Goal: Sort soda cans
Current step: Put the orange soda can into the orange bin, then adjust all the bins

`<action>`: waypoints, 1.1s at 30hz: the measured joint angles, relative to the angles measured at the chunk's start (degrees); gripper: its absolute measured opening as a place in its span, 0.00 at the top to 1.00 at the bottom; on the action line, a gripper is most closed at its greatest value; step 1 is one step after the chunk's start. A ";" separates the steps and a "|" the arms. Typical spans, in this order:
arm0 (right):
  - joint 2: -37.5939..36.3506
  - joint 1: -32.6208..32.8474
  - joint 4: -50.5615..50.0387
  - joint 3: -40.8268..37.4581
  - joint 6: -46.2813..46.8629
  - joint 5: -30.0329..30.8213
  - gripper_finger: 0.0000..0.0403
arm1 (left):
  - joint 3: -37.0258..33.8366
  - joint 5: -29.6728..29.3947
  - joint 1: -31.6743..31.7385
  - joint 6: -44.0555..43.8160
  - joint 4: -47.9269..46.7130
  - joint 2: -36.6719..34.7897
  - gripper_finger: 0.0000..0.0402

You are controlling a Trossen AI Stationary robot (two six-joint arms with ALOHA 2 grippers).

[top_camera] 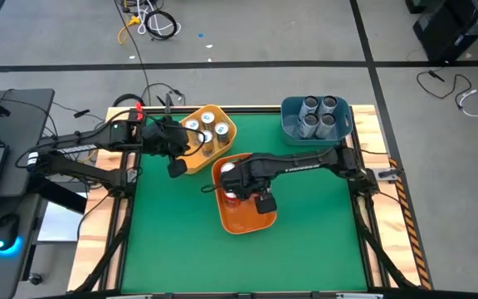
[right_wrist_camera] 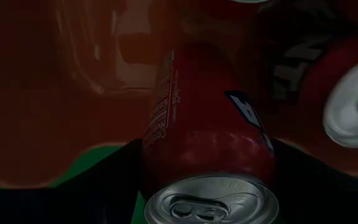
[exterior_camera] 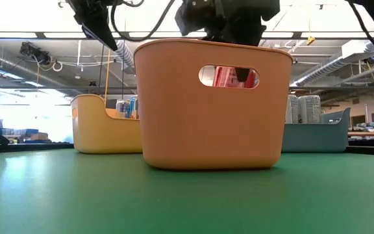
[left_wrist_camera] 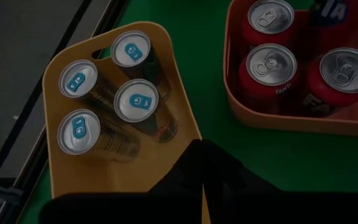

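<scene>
An orange bin (top_camera: 256, 218) in the middle of the green table holds several red soda cans (left_wrist_camera: 271, 67). My right gripper (top_camera: 237, 189) reaches down into it, shut on one more red can (right_wrist_camera: 207, 130). A yellow bin (top_camera: 222, 148) at the far left holds several cans with teal-marked silver tops (left_wrist_camera: 137, 101), all upright. My left gripper (left_wrist_camera: 202, 150) hangs shut and empty above that bin's near rim. A blue bin (top_camera: 293, 129) at the far right holds several grey cans (top_camera: 318, 115). My right gripper pinches the red can by its side wall (right_wrist_camera: 160, 155), one finger on each side, just below the silver top (right_wrist_camera: 211, 202). The fingers come from above, pointing down along the upright can. Whether its base stands on the orange bin's floor I cannot tell.
The yellow and blue bins stand apart at the far side of the table, the orange bin nearer. Green mat (top_camera: 189, 249) lies bare toward the near edge. A laptop and mouse (top_camera: 7, 224) sit on a side desk to the left, off the table.
</scene>
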 joint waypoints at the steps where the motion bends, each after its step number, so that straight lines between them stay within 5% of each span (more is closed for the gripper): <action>1: 0.52 -0.05 0.09 0.00 0.00 0.02 0.29 | 0.00 0.01 0.00 0.00 0.00 0.00 0.99; 18: 3.38 -0.94 3.58 -0.74 -1.02 -0.18 0.18 | -3.07 1.55 0.00 -0.20 0.39 0.04 0.99; 33: 2.95 0.83 0.00 3.25 -0.97 -0.17 0.22 | -3.26 2.58 0.05 3.85 3.55 -0.74 0.99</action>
